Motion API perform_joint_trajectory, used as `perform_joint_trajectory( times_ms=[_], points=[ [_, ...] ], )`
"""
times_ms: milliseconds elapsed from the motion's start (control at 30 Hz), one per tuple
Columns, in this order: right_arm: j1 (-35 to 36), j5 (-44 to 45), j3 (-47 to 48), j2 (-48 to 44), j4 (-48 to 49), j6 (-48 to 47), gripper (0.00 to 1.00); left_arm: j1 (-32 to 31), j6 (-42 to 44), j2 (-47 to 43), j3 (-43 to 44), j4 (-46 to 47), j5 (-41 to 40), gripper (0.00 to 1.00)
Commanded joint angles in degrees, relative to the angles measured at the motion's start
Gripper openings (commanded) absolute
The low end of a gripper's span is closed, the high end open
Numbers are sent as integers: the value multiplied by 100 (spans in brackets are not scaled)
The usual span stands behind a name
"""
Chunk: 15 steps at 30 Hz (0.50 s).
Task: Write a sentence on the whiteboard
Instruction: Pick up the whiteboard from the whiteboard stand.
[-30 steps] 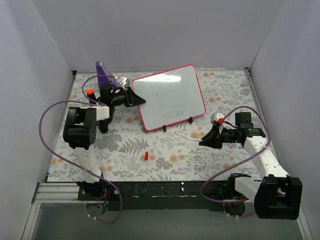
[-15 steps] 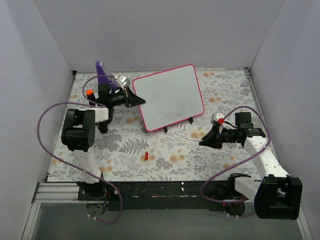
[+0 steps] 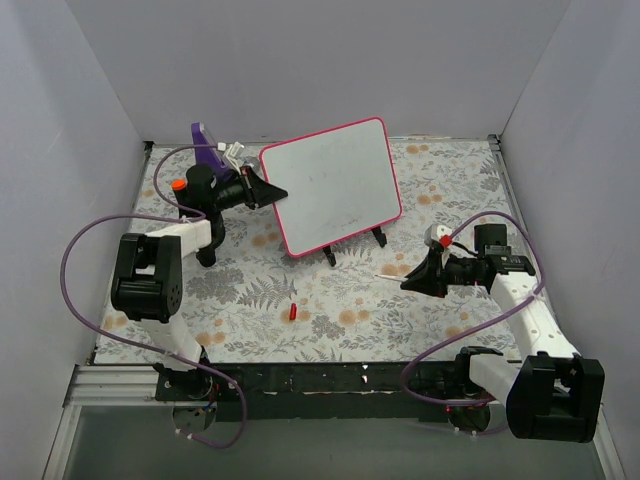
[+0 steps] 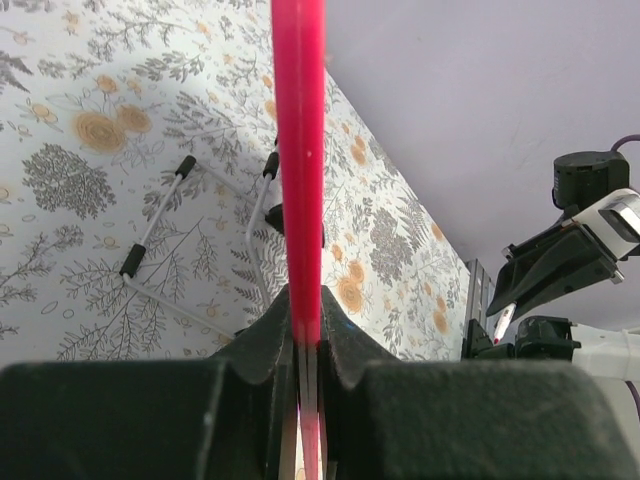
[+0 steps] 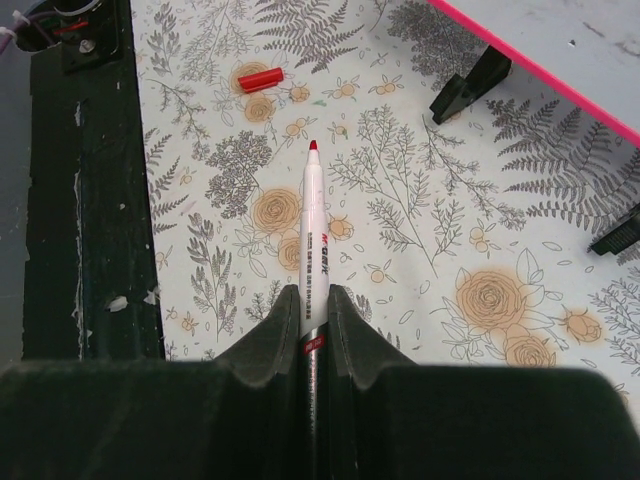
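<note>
The whiteboard [image 3: 333, 185], glossy white with a pink-red frame and black clip feet, is tilted up off the table at the back centre. No red lettering shows on it; only faint smudges. My left gripper [image 3: 268, 192] is shut on its left edge, seen edge-on as a red bar [image 4: 299, 150] in the left wrist view. My right gripper [image 3: 410, 283] is shut on a white marker [image 5: 311, 235] with a bare red tip, pointing left above the table, below and right of the board. The board's corner and feet show in the right wrist view [image 5: 590, 60].
A small red marker cap [image 3: 291, 312] lies on the floral tablecloth near the front centre, also in the right wrist view [image 5: 259, 78]. A purple object [image 3: 206, 145] stands at the back left. White walls enclose three sides; a black rail [image 3: 330, 377] runs along the front edge.
My left gripper has lifted and tilted the whiteboard up and toward the back, its feet still on the table. My right gripper with the marker has barely moved.
</note>
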Motion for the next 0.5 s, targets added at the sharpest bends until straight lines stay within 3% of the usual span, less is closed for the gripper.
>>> perform_joint_trajectory(
  times_ms=[0, 233, 467],
  points=[
    [-21, -186, 525, 17, -497, -347, 1, 33, 13, -861, 92, 488, -228, 0],
    [-21, -37, 1896, 518, -2656, -1586, 1, 33, -83, -1326, 22, 496, -263, 0],
    [-13, 332, 2951, 475, -3144, -1254, 1, -194, -172, -2081, -461, 392, -333, 0]
  ],
)
